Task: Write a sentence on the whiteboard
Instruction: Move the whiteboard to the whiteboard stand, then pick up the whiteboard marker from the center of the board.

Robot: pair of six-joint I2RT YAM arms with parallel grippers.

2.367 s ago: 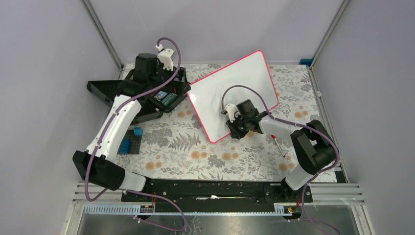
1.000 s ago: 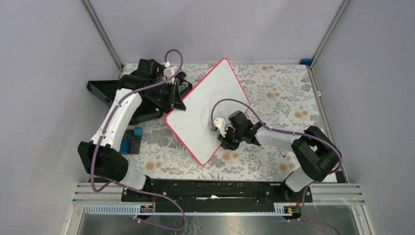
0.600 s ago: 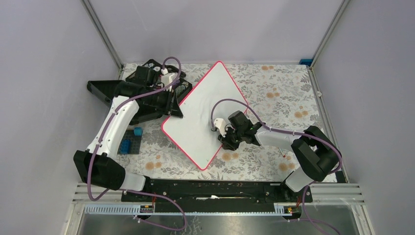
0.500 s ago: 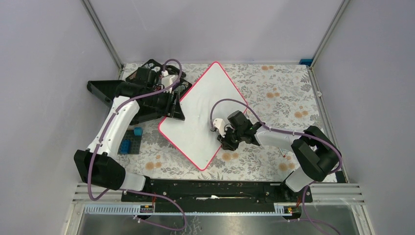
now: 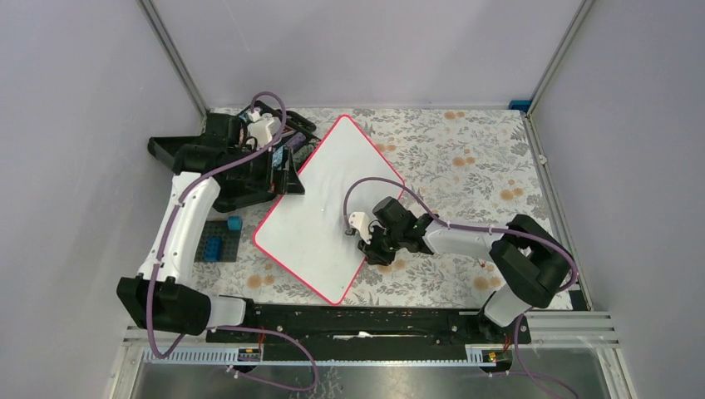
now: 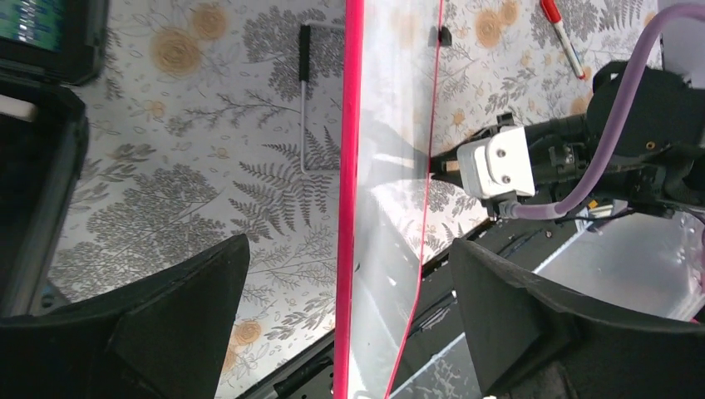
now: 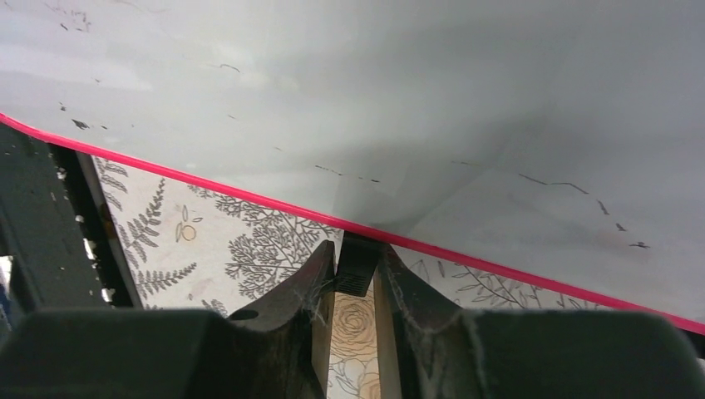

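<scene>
The whiteboard (image 5: 316,208) lies tilted like a diamond on the flowered table, its pink rim all round. The sentence is out of view: the board's face (image 7: 374,100) carries only faint dark specks. My right gripper (image 5: 366,248) is at the board's right edge, and in the right wrist view this gripper (image 7: 356,253) is shut on a small black clip (image 7: 357,270) on the rim. My left gripper (image 5: 287,176) hovers at the board's upper left edge. In the left wrist view it (image 6: 349,332) stands wide open, with the board's rim (image 6: 349,166) edge-on between its fingers and untouched.
An open black case (image 5: 224,166) sits at the back left beside the left arm. Blue blocks (image 5: 220,245) rest on a dark plate left of the board. A red marker (image 6: 561,33) lies on the table to the right, and a bent metal wire with a black sleeve (image 6: 303,100) lies beside the board.
My left gripper has moved toward the near side, still wide open. The board has swung and slid toward the near left, the right gripper moving with it, still shut on the clip.
</scene>
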